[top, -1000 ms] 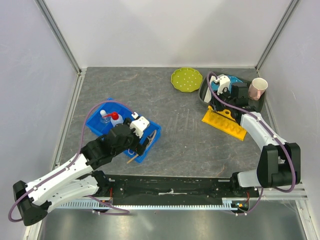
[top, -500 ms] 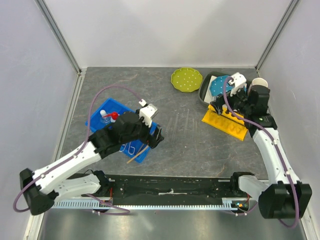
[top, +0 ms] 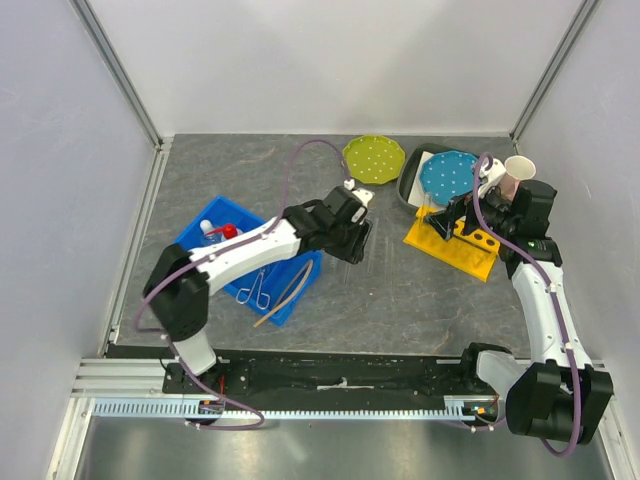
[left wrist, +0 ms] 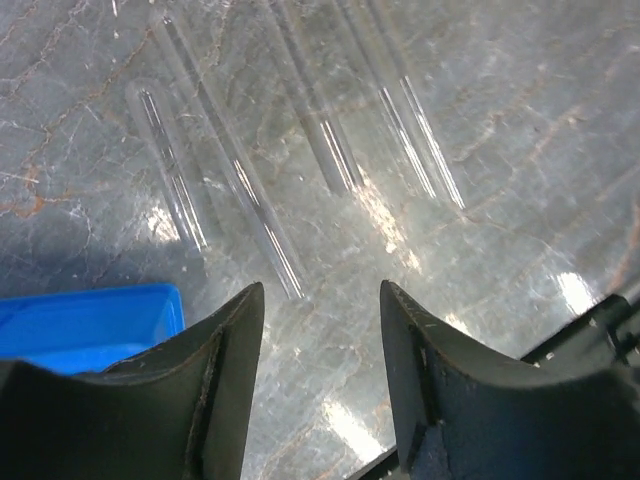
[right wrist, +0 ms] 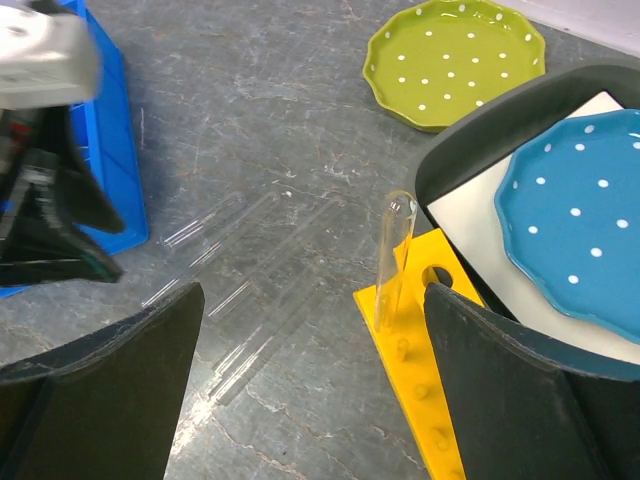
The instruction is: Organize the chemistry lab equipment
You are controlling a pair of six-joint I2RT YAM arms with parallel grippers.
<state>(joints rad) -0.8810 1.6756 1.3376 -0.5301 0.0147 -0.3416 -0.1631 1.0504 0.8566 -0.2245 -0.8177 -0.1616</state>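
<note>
Grey stone table [top: 220, 170], overhead view. Your blue bin [top: 195, 248] sits left of centre. It holds the squeeze bottle [top: 226, 236] with its red cap, a small white-topped flask [top: 207, 227] close beside it, the wire tongs [top: 254, 290] and the tan rubber tube [top: 287, 296] (its lower end pokes over the bin's near rim). Your left gripper [top: 362, 240] hangs at mid-frame over the glass tubes [top: 378, 250], which lie loose on the table just right of the bin. In the upper right are the green plate [top: 373, 158], the blue plate [top: 448, 175] in a dark tray [top: 408, 190], the pink cup [top: 517, 176] and the yellow rack [top: 455, 245].

Left wrist view. The fingers are spread with nothing between them. Several tubes lie roughly parallel across the upper half of the frame, apart from the fingertips. The bin's corner shows at lower left.

Right wrist view. Your right gripper [right wrist: 312, 300] is spread wide and empty. One standing tube [right wrist: 393, 255] is seated in the rack's left end at centre frame. The others lie flat at centre left, between bin and rack.
</note>
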